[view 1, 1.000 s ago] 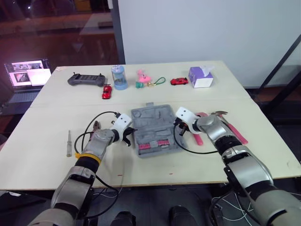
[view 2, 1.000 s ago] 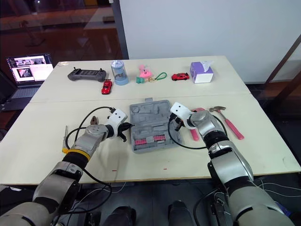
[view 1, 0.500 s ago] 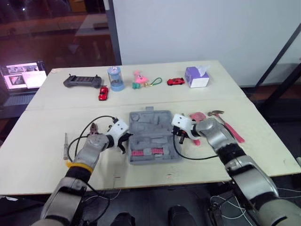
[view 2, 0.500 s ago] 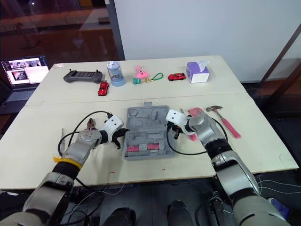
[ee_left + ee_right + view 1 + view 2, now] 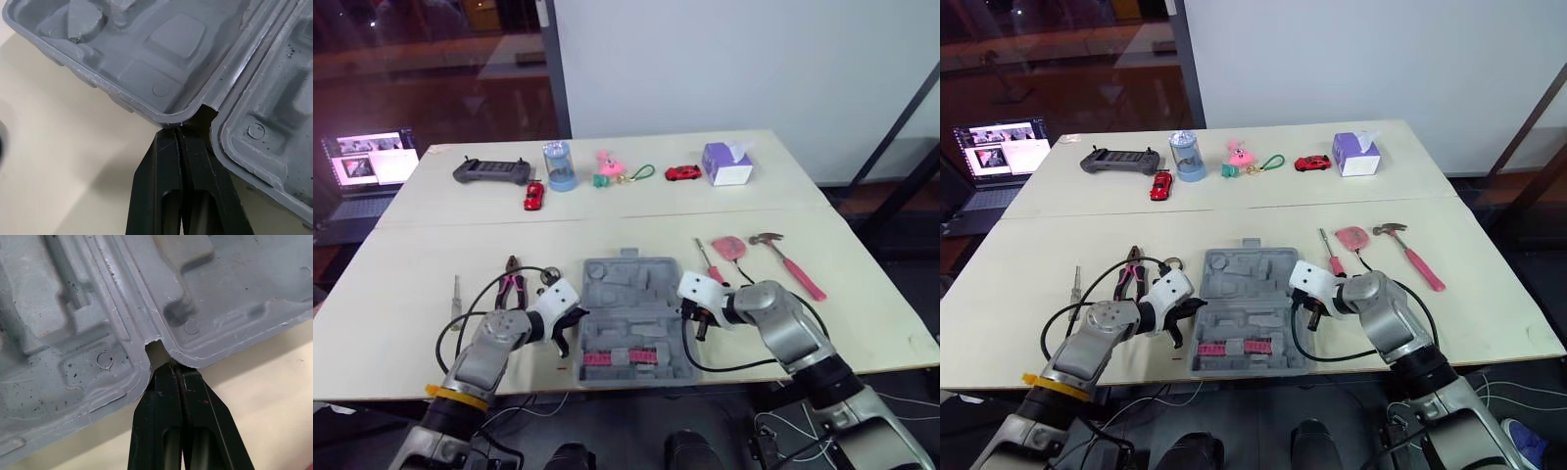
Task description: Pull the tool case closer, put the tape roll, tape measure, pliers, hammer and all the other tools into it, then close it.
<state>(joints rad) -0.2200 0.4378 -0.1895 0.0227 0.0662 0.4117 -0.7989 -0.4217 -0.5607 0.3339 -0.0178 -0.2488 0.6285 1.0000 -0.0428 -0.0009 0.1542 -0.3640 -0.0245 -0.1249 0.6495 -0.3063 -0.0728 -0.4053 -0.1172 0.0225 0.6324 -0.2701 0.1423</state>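
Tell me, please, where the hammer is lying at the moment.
In the left eye view the hammer lies on the right side of the table, just right of the pink tape measure and clear of the open tool case.

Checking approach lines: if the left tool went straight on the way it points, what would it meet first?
The tool case: the left tool, shut, points at the hinge notch between its two halves, seemingly in contact there.

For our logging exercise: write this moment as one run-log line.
left jaws: shut in case hinge notch | right jaws: shut in opposite notch | case: open | hammer, pliers: outside
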